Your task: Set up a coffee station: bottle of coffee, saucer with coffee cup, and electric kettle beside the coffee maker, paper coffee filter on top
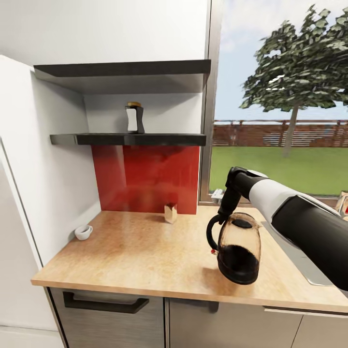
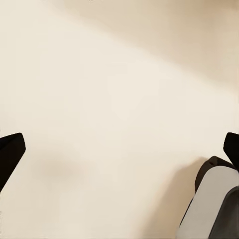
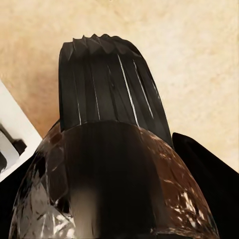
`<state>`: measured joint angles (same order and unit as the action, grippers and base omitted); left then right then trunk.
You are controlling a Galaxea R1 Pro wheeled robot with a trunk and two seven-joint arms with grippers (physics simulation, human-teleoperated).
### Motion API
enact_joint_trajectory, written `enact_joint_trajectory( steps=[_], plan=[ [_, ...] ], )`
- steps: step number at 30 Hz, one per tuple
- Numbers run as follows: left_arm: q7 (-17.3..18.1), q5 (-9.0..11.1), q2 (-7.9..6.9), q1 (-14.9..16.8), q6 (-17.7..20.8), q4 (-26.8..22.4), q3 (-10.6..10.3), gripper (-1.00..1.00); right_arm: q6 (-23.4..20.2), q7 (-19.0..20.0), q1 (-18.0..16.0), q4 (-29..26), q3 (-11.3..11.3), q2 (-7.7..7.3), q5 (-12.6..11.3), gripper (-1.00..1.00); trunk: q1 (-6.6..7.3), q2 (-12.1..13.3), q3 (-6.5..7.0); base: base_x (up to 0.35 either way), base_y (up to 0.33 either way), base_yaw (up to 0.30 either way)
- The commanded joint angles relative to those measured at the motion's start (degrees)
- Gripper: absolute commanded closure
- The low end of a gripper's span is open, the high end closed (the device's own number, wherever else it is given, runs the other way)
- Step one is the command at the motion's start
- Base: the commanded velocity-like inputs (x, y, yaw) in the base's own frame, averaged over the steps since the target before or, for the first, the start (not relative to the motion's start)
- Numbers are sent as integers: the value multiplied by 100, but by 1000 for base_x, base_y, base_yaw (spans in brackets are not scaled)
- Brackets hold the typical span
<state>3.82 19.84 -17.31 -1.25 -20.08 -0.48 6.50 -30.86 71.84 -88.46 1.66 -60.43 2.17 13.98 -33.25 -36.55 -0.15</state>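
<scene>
R gripper [image 1: 223,216] clenched on electric kettle [image 1: 239,253] handle, tilted above countertop [image 1: 145,251] nr front edge, L claw spread.

matt wood countertop [image 1: 145,256] – glossy amber-glass kettle [image 1: 239,253]

The electric kettle [image 1: 239,249] has a see-through amber-brown body, dark near its base, with a black lid, black base and black handle, and a tiny red spot beside the handle. Under it the tabletop [image 1: 145,256] is pale mottled wood grain. Behind the kettle the wall panel [image 1: 145,179] is glossy red, and above that panel both shelves [image 1: 128,139] are black. The bottle of coffee [image 1: 134,118] on the lower shelf is dark with a white label and a golden-brown cap. The coffee cup [image 1: 83,232] is white. The right arm [image 1: 290,212] is white and black.
</scene>
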Motion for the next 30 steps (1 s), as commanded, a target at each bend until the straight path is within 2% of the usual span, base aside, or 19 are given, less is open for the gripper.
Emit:
enact_joint_trajectory(
  steps=[1, 12, 15, 16, 19, 22, 23, 26, 28, 30],
  plan=[
    [40, 20, -1, -3, -4, -5, 44, -100, -42, 40, -5, 10, 32, 4, 44, 100, 21, 39, 17, 0, 0, 0],
    [40, 20, -1, -6, -4, -5, 44, -100, -45, 257, -5, -3, 32, -51, 39, 100, 262, 480, 215, 0, 0, 0],
    [40, 20, -1, -3, -4, -5, 44, -100, -53, 319, -5, -11, 32, -75, 161, 100, 328, 600, 269, 0, 0, 0],
    [40, 15, -1, -3, -4, -5, 44, -100, -91, 343, -5, -51, 32, -174, 202, 100, 350, 640, 287, 0, 0, 0],
    [40, 12, 5, -2, -5, -6, 44, -100, -169, 347, -5, -123, 32, -251, 208, 100, 416, 761, 340, 0, 0, 0],
    [40, 3, 73, -1, -4, -12, 23, -100, -435, 334, -11, -516, 37, -444, 211, 100, 482, 881, 394, 0, 0, 0],
    [40, -3, 99, -2, -7, -13, 19, -100, -780, 323, -13, -1116, 42, -726, 211, 100, 504, 921, 412, 0, 0, 0],
    [40, -12, 110, 0, -11, -18, 18, -100, -1313, 312, -13, -2075, 87, -1158, 211, 100, 504, 921, 412, 0, 0, 0],
    [40, -14, 114, -1, -17, -21, 18, -100, -1544, 314, -13, -2532, 106, -1362, 211, 100, 504, 921, 412, 0, 0, 0],
    [40, -15, 119, 0, -23, -22, 18, -100, -1654, 319, -13, -2749, 114, -1470, 211, 100, 504, 921, 412, 0, 0, 0]
  ],
)
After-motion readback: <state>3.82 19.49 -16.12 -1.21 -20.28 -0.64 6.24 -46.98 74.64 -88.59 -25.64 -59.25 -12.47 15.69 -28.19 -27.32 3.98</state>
